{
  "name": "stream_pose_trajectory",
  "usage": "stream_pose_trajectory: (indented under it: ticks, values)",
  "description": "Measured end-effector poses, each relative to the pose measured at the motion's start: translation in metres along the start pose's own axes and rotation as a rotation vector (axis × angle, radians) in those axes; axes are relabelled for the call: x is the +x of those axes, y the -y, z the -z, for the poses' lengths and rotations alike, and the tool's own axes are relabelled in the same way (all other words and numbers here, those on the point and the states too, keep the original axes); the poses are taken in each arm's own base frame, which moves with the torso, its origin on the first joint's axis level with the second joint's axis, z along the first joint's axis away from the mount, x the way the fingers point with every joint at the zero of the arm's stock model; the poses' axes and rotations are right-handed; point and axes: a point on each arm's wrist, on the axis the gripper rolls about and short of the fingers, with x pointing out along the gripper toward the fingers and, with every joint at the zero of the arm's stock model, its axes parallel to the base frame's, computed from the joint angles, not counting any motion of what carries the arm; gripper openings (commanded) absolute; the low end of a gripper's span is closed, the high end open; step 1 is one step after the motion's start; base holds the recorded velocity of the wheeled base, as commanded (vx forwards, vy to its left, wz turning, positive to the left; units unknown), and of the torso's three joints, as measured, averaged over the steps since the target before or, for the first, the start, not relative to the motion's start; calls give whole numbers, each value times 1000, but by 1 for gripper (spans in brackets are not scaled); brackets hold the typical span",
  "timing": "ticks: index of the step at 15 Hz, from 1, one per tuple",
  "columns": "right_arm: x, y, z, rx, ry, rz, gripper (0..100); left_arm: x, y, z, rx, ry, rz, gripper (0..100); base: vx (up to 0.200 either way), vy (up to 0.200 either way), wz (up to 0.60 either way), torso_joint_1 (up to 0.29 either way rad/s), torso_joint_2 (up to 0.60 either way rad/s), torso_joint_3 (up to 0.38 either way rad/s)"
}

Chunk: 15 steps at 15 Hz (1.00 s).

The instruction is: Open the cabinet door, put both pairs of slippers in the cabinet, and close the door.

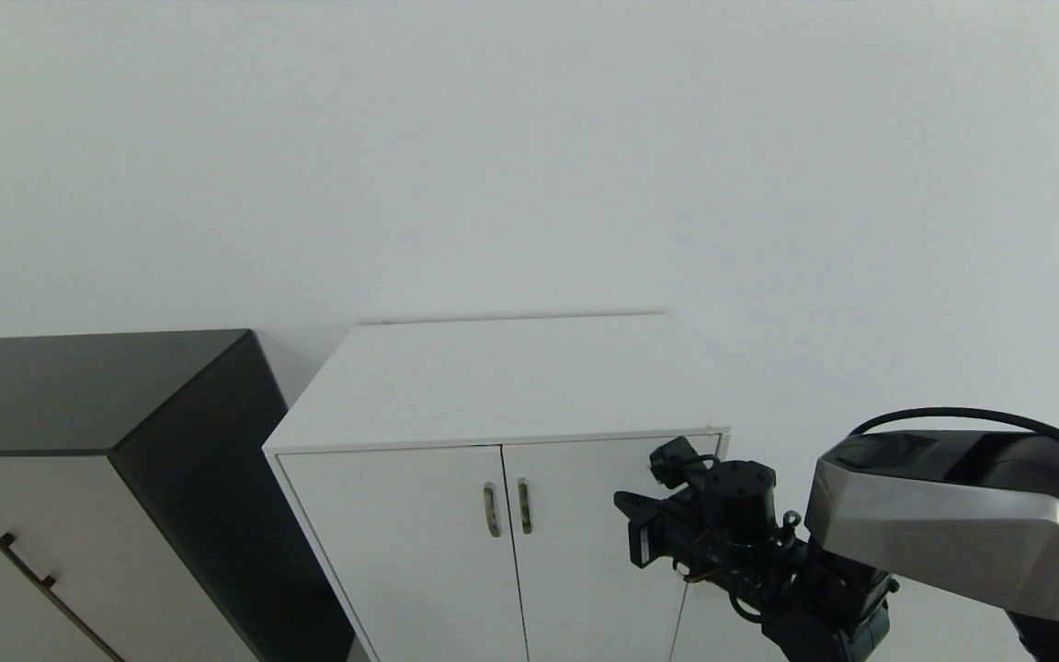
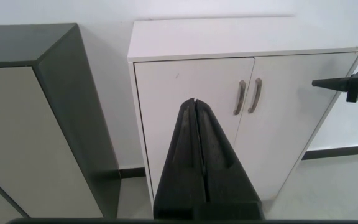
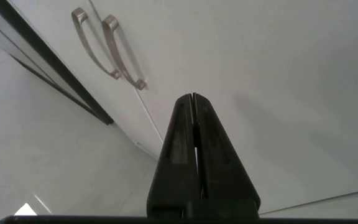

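While both doors of the white cabinet [image 1: 493, 386] are closed, its two curved metal handles [image 1: 491, 508] sit upright side by side at the centre seam, one on the left door [image 1: 410, 552] and one on the right door [image 1: 594, 570]. The cabinet stands with its back against a plain pale wall [image 1: 529, 138], and its top is a flat white surface.

Just beside it on the left, with a narrow gap between, stands a dark cabinet [image 1: 189, 460] of about the same height. It has a black top and side and a pale front with small dark pulls [image 1: 10, 542].

In the left wrist view a pale floor [image 2: 328, 186] meets the wall at a dark skirting strip [image 2: 347, 151].

The right arm [image 1: 934, 515] is raised in front of the right door, near its upper part. The right jaws are clenched on nothing and point toward the handles but are apart from them. Whether they touch the door face cannot be told.

The left jaws are pressed together too, also on nothing. They are held back from the cabinet and aimed at the left door.
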Motion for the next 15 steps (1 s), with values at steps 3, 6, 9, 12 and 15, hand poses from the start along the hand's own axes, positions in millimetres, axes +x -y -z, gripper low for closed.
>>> stream_pose_trajectory:
  ticks: [3,6,9,12,15]
  values:
    - [2,2,0,1,6,7,0,0,0,0,0,0,0,0,0,0,0,0,0,0]
    - [4,3,-1,1,6,9,0,0,0,0,0,0,0,0,0,0,0,0,0,0]
    - [6,5,-2,2,8,15,0,0,0,0,0,0,0,0,0,0,0,0,0,0]
    - [9,7,-4,3,10,20,0,0,0,0,0,0,0,0,0,0,0,0,0,0]
    - [11,10,-5,4,13,27,0,0,0,0,0,0,0,0,0,0,0,0,0,0]
